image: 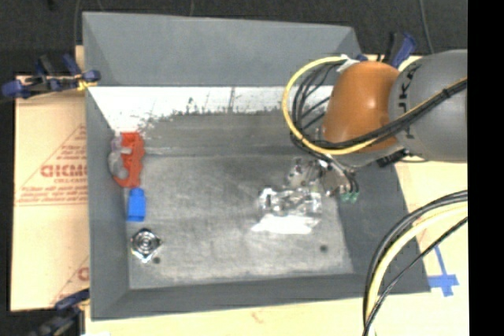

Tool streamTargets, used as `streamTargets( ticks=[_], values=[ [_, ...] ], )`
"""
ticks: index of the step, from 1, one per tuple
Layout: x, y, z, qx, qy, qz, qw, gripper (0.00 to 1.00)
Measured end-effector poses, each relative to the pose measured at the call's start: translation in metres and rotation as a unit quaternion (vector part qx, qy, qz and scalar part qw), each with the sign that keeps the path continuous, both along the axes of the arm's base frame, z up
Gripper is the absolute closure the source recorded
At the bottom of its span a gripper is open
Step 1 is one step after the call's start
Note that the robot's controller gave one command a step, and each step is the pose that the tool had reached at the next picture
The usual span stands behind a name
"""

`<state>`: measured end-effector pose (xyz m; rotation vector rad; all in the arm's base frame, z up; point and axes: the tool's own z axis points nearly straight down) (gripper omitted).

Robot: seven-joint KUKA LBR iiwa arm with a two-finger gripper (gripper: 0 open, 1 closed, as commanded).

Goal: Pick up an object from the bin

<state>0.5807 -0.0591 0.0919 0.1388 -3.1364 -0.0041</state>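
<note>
From where I stand, the arm (433, 106) comes in from the right side and bends down into the grey bin (213, 59). Its wrist carries an orange cover (358, 102), with yellow and black cables (303, 102) looped around it. The gripper (309, 181) is low in the right part of the bin, close to the floor. Directly at it lies a clear shiny thing (287, 202) that looks like crumpled transparent plastic or glass with bright glints. The gripper is touching or almost touching the upper right end of this thing; which of the two, I cannot say. Whether the gripper is released or clenched I also cannot tell, because its metal parts and the shiny thing run together. Just below the clear thing there is a whitish patch (279, 227) on the floor, and I cannot tell what it is.

Well apart from all this, along the left wall, three other things lie in a row: a red thing (130, 157) with a clear part on its left side, a small blue block (136, 204) just beneath it, and lower still a small metal piece (145, 245) near the front left corner.
</note>
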Motion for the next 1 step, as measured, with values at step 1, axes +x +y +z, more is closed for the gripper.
streamTargets(
  ticks=[1],
  values=[
    [-0.0197,0.0072,0.1163,-0.002,-0.0055,-0.002,1.0000,1.00]
  ],
)
